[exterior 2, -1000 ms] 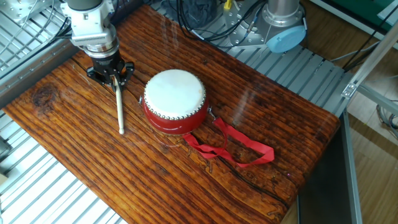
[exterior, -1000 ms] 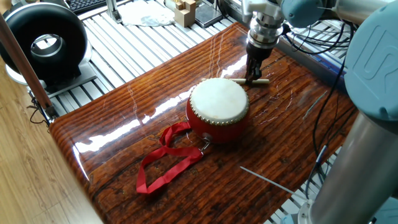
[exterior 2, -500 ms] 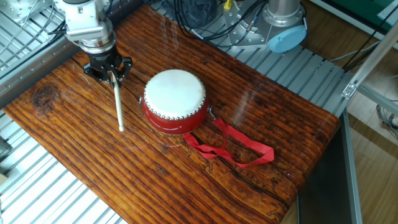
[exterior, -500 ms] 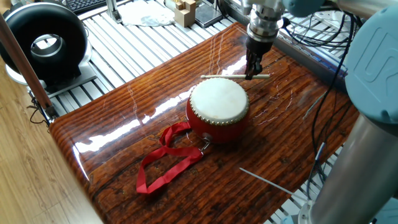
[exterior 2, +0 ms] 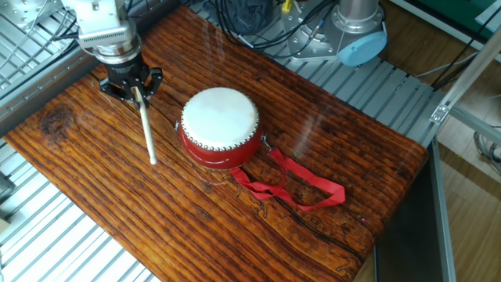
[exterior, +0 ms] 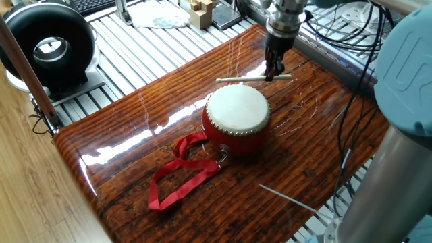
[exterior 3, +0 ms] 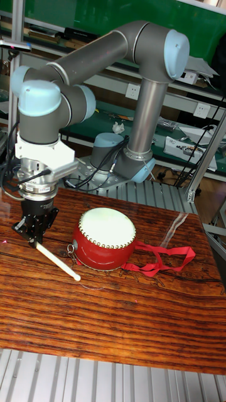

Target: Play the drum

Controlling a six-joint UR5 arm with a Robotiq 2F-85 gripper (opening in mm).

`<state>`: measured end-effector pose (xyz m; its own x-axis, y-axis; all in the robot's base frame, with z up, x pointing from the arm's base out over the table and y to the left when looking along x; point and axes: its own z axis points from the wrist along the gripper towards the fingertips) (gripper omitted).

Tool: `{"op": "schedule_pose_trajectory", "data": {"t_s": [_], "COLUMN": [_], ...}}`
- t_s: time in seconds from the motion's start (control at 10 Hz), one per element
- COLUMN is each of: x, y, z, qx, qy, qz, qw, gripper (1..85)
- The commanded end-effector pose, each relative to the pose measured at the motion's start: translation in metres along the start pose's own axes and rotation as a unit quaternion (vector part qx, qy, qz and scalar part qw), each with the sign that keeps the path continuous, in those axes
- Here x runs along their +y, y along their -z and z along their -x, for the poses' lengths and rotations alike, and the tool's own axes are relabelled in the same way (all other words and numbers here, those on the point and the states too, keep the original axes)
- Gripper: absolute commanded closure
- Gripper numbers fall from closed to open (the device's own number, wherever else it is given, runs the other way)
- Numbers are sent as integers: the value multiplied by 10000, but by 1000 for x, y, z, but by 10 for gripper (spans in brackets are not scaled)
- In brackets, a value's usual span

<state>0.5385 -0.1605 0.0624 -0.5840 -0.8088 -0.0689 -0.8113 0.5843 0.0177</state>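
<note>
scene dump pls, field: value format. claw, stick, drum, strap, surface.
claw: shut on the stick, beside the drum, not over it
stick: thin pale wood, gripped at one end, free end off the table in the tall fixed view, clear of the drum skin
drum: red body, cream skin, studded rim, upright on the table
strap: red ribbon, attached at the drum's side, lying loose on the table
table: dark glossy wood grain
contact stick/drum: none visible
</note>
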Motion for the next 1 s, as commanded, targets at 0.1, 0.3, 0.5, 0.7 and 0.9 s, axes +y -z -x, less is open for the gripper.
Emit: {"op": "schedule_pose_trajectory", "data": {"t_s": [0.1,0.3,0.5,0.7,0.9], "x": [-6,-8,-14,-20,-17], "y": [39,54,77,98,105], "z": [16,20,23,26,35], "qx": [111,278,472,648,608], "qy": [152,486,802,1152,1352], "qz": [-99,-172,-358,-555,-575], "qw": [9998,9983,9950,9897,9873], "gripper": [847,847,847,847,847]}}
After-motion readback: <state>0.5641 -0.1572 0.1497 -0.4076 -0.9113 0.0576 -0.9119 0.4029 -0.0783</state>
